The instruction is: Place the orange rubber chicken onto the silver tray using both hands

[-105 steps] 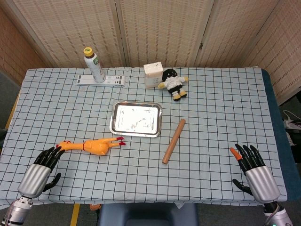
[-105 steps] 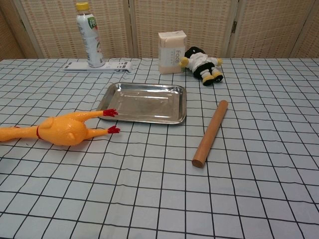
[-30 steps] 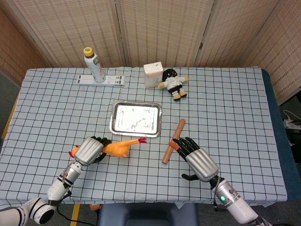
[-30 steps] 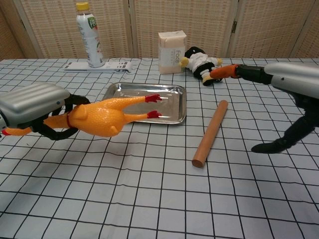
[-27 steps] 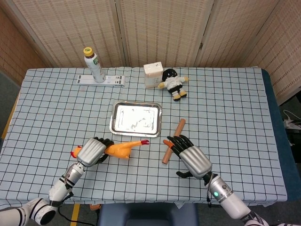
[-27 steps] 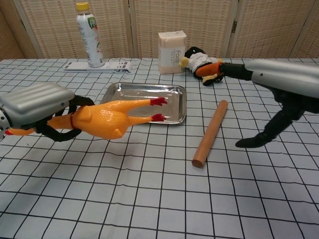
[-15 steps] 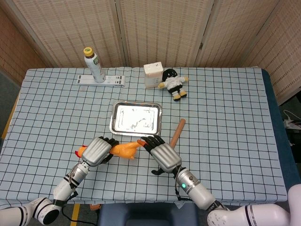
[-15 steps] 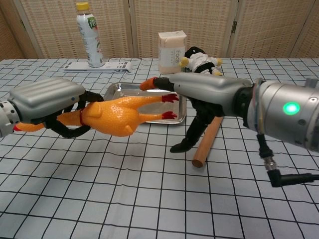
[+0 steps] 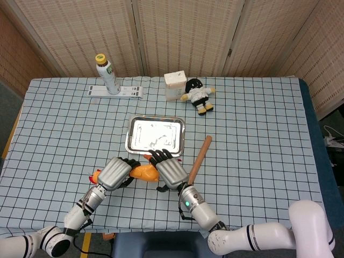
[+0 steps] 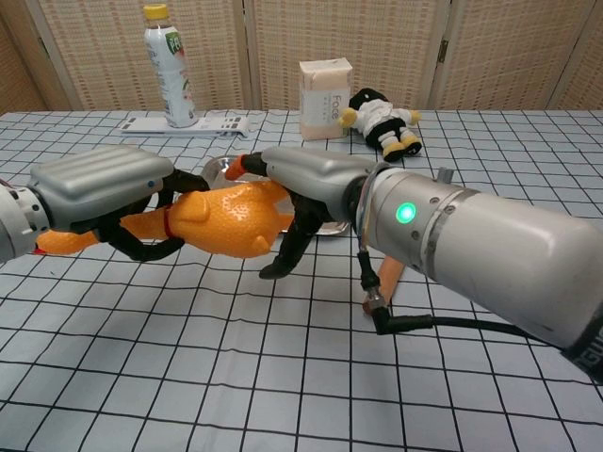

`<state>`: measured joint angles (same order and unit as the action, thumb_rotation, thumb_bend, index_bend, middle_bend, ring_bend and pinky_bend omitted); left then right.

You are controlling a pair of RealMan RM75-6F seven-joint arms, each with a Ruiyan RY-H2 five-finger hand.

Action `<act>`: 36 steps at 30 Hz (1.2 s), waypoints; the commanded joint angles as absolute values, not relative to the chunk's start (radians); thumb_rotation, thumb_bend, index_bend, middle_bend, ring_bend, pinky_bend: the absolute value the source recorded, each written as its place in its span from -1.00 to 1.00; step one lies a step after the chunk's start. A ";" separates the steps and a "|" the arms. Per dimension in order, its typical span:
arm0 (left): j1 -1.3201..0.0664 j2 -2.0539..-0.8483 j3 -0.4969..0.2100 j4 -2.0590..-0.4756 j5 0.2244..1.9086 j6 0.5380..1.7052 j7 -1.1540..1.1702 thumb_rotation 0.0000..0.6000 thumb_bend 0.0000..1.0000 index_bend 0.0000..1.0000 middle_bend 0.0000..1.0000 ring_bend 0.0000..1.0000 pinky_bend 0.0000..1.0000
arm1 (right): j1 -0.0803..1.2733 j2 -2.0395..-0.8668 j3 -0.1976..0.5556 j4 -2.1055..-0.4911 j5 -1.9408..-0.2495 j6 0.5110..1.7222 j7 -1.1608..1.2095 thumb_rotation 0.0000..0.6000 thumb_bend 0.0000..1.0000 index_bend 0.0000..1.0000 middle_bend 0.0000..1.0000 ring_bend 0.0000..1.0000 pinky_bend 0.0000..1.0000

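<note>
The orange rubber chicken (image 10: 226, 220) is held above the blue-and-black checked tablecloth (image 9: 258, 134), just in front of the near edge of the rectangular silver metal tray (image 9: 155, 135) and not yet over it. In the chest view its neck is seen wrapped by the dark fingers of the left hand (image 10: 104, 193), whose silver back faces upward; the head end pokes out past the wrist side, and the plump body sticks out toward the right. The right hand (image 10: 306, 174) is laid over the far end of the chicken's body, its thumb reaching down beside the bird and its fingers (image 10: 247, 164) extended across the top. Contact with the chicken is apparent, but whether that hand truly grips the bird or only rests on it cannot be told. In the head view the two hands meet side by side — left hand (image 9: 115, 173), right hand (image 9: 167, 171) — with only a small patch of the orange chicken (image 9: 143, 172) showing between them.

A light brown wooden rolling pin (image 9: 199, 159) lies on the cloth just right of the right hand, its far end angled away from the tray to the right. Well behind the tray stand a cream-coloured carton box (image 9: 174, 85) and, touching it on the right, a small plush doll in black and white (image 9: 198, 95). At the far left a white plastic bottle with a yellow cap (image 9: 108, 74) stands on a flat white strip (image 9: 116, 91).
</note>
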<state>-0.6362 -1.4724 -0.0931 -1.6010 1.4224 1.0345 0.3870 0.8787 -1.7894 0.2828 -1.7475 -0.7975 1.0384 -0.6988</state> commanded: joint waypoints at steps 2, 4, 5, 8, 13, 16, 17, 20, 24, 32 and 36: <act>-0.639 -1.472 -0.090 -1.606 1.422 1.035 0.386 1.00 0.55 0.49 0.47 0.12 0.31 | 0.890 -1.825 0.282 -1.707 -0.829 1.058 -0.665 1.00 -0.75 -0.14 -0.50 -0.45 -0.04; -0.640 -1.471 -0.091 -1.607 1.424 1.038 0.386 1.00 0.55 0.49 0.47 0.12 0.31 | 0.895 -1.835 0.277 -1.692 -0.842 1.070 -0.666 1.00 -0.71 0.09 -0.34 -0.24 0.21; -0.641 -1.471 -0.090 -1.608 1.424 1.039 0.385 1.00 0.55 0.49 0.47 0.12 0.31 | 0.896 -1.841 0.275 -1.686 -0.849 1.077 -0.665 1.00 -0.69 0.19 -0.28 -0.17 0.30; -0.641 -1.470 -0.087 -1.612 1.425 1.042 0.385 1.00 0.55 0.49 0.47 0.12 0.31 | 0.895 -1.861 0.271 -1.668 -0.879 1.101 -0.652 1.00 -0.60 0.52 -0.03 0.09 0.58; -0.641 -1.462 -0.081 -1.624 1.424 1.043 0.390 1.00 0.55 0.49 0.47 0.12 0.31 | 0.893 -1.883 0.259 -1.643 -0.922 1.135 -0.651 1.00 -0.39 0.99 0.36 0.52 1.00; -0.642 -1.457 -0.081 -1.631 1.421 1.045 0.391 1.00 0.55 0.49 0.48 0.12 0.31 | 0.890 -1.877 0.255 -1.643 -0.944 1.133 -0.636 1.00 -0.25 1.00 0.45 0.73 1.00; -0.642 -1.455 -0.081 -1.633 1.420 1.046 0.392 1.00 0.55 0.49 0.48 0.12 0.31 | 0.888 -1.875 0.255 -1.644 -0.950 1.130 -0.626 1.00 -0.20 1.00 0.45 0.78 1.00; -0.642 -1.451 -0.079 -1.636 1.418 1.047 0.395 1.00 0.56 0.49 0.48 0.12 0.31 | 0.882 -1.862 0.252 -1.651 -0.955 1.119 -0.610 1.00 -0.07 1.00 0.46 0.88 1.00; -0.642 -1.451 -0.079 -1.637 1.413 1.049 0.398 1.00 0.55 0.49 0.48 0.12 0.31 | 0.867 -1.856 0.247 -1.652 -1.002 1.137 -0.571 1.00 -0.10 0.90 0.45 0.72 0.99; -0.645 -1.448 -0.079 -1.636 1.407 1.049 0.397 1.00 0.55 0.49 0.48 0.12 0.31 | 0.870 -1.741 0.236 -1.754 -0.943 1.062 -0.595 1.00 -0.63 -1.00 -1.00 -1.00 -0.87; -0.648 -1.446 -0.078 -1.637 1.407 1.045 0.395 1.00 0.55 0.49 0.48 0.12 0.31 | 0.868 -1.722 0.234 -1.771 -0.928 1.066 -0.602 1.00 -0.69 -1.00 -1.00 -1.00 -1.00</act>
